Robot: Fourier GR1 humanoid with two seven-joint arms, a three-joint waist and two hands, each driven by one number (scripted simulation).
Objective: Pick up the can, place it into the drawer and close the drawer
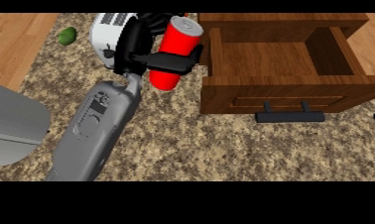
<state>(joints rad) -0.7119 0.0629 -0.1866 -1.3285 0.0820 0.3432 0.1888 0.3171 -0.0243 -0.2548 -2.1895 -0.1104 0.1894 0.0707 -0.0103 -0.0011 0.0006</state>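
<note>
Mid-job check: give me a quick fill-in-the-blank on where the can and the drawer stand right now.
1. The can held in the left hand is ___ in colour.
2. The wooden drawer stands ___.
3. In the head view the can is to the ___ of the drawer.
Missing words: red; open; left.

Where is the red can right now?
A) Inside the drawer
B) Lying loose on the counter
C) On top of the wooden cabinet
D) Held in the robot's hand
D: the hand is curled round the can, just left of the open drawer.
</note>
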